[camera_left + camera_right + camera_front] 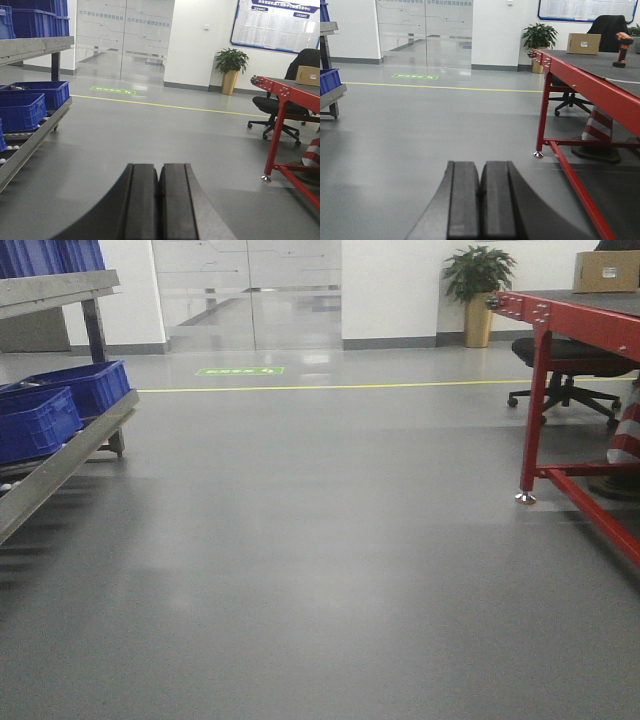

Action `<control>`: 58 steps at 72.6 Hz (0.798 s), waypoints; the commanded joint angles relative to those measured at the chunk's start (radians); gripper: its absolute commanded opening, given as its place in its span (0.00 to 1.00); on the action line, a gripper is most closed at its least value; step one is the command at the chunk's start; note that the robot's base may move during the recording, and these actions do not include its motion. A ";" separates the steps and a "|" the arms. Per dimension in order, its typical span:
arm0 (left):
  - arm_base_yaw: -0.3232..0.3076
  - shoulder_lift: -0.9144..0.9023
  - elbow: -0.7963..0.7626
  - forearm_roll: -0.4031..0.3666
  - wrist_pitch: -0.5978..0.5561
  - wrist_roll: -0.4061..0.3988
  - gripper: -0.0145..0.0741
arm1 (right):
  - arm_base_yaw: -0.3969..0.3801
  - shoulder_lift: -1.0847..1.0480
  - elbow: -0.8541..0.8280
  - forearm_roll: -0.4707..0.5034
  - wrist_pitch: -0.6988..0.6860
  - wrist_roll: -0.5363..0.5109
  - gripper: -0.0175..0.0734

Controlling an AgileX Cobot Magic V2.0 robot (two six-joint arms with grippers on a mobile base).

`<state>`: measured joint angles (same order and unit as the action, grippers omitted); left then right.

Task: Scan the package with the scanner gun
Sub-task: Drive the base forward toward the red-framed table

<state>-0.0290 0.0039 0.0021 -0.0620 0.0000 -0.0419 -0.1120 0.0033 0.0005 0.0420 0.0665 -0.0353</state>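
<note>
Box (583, 43): far end of the surface (600, 65).
Scanner (621, 48): upright, further right, apart.
Left tool (159, 172): clenched, empty.
Right tool (480, 170): clenched, empty.

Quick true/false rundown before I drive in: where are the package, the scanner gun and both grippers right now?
1. The package sits on the red table. True.
2. The right gripper holds the scanner gun. False: the scanner gun sits on the red table, apart from the package, and the right gripper is shut on nothing.
3. The left gripper is open. False: its fingers are pressed together and hold nothing.
4. Blue bins sit on the rack across the floor from the red table. True.
</note>
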 commanded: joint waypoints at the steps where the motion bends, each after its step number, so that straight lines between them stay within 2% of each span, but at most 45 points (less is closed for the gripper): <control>1: -0.006 -0.004 -0.002 0.001 -0.018 -0.004 0.04 | -0.003 -0.003 0.000 -0.006 -0.015 -0.002 0.01; 58: -0.006 -0.004 -0.002 0.001 -0.018 -0.004 0.04 | -0.003 -0.003 0.000 -0.006 -0.015 -0.002 0.01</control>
<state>-0.0290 0.0039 0.0021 -0.0620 0.0000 -0.0419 -0.1120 0.0033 0.0005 0.0420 0.0665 -0.0353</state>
